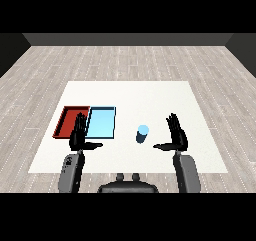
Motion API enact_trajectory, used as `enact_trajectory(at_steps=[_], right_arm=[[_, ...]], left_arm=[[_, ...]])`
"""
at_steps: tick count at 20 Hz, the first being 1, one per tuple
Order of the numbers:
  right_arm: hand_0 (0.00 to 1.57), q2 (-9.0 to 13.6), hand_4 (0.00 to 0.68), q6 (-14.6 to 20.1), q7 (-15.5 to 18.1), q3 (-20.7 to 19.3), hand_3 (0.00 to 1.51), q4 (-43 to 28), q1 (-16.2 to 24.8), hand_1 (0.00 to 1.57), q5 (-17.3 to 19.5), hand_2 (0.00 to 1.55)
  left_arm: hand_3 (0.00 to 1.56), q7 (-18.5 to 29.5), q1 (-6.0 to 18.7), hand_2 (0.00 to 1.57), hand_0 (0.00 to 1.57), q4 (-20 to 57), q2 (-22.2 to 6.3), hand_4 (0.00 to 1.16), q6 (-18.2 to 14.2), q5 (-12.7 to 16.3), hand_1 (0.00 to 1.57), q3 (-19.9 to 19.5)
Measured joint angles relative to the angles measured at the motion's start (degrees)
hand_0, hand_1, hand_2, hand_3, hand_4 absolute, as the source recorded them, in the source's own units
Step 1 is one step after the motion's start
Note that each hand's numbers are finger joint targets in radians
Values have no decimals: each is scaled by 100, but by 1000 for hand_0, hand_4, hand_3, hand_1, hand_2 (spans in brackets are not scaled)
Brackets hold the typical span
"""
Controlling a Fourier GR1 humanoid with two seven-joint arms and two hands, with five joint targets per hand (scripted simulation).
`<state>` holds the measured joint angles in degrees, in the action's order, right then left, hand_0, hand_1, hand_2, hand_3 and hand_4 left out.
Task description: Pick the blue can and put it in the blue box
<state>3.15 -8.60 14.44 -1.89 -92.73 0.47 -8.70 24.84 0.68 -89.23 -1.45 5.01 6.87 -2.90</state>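
Across the middle of the view sits the white table [150, 92], with grey plank floor all around it, and most of its top is bare. Far half has nothing on it, and so does the strip along the right edge, so plenty of room to swing an arm on that side. The trays are bunched toward the left part, and the can is just right of the middle.

Over on the left, the red tray [66, 116] and the light blue tray [102, 122] lie side by side, touching along their long edges, red one outermost and close to the table's left edge. Both trays look to have nothing inside.

Then the hands. The left hand [78, 136] is up with fingers straight and spread, thumb sticking out toward the middle, holding nothing. From this angle it overlaps the seam between the two trays at their near corners, can't tell if it actually touches them. The right hand [176, 136] is the same deal: fingers straight up, thumb pointing inward, nothing in it, over bare table.

Smallest thing: the blue can [142, 134], standing upright, light blue top with a darker body. It sits between the blue tray and the right hand, near both but touching neither, outside the tray.
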Motion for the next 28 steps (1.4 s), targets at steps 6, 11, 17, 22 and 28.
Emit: enact_trajectory(at_steps=[6,11,17,22,28], right_arm=[[0,34,0,-164,25,-156,0,445,-180,0,-197,0],[0,-44,0,-130,-104,-140,0,646,-271,0,-250,0],[0,-170,0,1,-77,-153,0,1235,-573,0,-239,0],[0,-241,0,161,-15,10,0,1411,-542,0,-270,0],[0,-261,0,257,132,136,0,1840,-690,0,-318,0]], left_arm=[[0,68,-91,0,0,-40,7,0,-43,-42,0,16],[0,-71,-107,0,0,-150,-81,0,70,121,0,-67],[0,71,72,0,0,152,-2,0,-29,66,0,-61],[0,61,49,0,0,73,-6,0,-25,131,0,-72],[0,54,20,0,0,26,-51,0,47,235,0,-124]])
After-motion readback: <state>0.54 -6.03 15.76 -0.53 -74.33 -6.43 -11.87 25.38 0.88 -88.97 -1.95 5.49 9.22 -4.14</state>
